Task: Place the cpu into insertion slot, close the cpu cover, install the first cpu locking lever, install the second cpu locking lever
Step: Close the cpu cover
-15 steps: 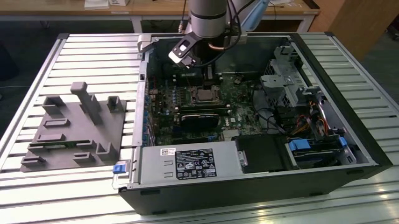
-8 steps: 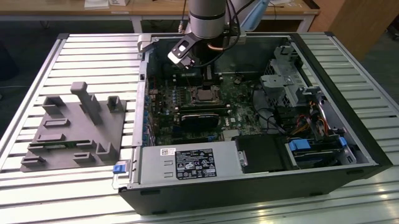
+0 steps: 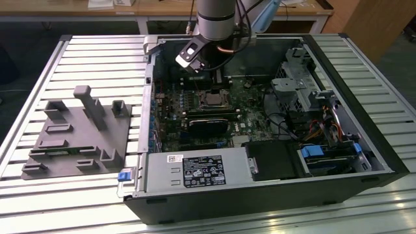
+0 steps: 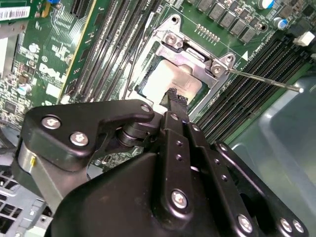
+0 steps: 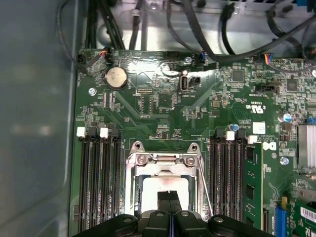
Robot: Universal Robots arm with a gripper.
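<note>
The cpu (image 5: 153,190) is seated in the insertion slot (image 5: 129,192), and the cpu cover (image 5: 163,160) appears laid flat around it, the metal top left showing through its window. The hand (image 5: 170,197) is held just above the chip, narrowed and empty, apparently for pressing rather than gripping.

The worktop (image 3: 97,53) was a surface of silvery metal slats with grooves between them, running across the exterior view. A black computer case (image 3: 260,200) lay on its side directly on the slats, open face up, filling the middle and the exterior view's right. Just beside it, on the exterior view's left, rested a flat grey fixture plate (image 3: 71,146) carrying several upright blocks and posts.
</note>
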